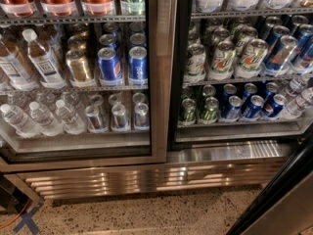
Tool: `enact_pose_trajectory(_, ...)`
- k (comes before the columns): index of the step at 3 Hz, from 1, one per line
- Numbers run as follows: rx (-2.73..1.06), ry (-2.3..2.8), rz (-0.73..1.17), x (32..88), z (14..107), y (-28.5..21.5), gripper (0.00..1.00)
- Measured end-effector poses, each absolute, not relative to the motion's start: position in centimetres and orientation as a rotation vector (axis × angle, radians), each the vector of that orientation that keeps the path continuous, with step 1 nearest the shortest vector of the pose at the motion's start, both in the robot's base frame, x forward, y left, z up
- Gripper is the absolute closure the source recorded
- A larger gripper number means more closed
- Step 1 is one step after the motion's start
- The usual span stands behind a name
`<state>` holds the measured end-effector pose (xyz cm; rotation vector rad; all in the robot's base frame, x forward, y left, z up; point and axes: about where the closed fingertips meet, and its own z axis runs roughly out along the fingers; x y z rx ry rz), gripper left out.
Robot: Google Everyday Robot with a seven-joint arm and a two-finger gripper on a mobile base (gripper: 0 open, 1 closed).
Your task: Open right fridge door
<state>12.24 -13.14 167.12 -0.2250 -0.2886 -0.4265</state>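
Floor (146,212) of speckled stone lies at the bottom, below a ribbed steel grille (146,177). The right door (293,212) stands swung out at lower right, steel frame with black edge. The gripper is outside the frame, so I cannot tell its state.

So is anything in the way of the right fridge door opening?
Nothing visible is. The right fridge door already stands swung out at the lower right, over speckled floor. The pincer is out of view.
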Motion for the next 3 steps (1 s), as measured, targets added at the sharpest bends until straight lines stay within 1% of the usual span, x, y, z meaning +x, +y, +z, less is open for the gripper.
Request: enact_pose_trajectory(3, -0.225, -0.289, -0.426, 12.24, 167.12, -13.13, 0.00)
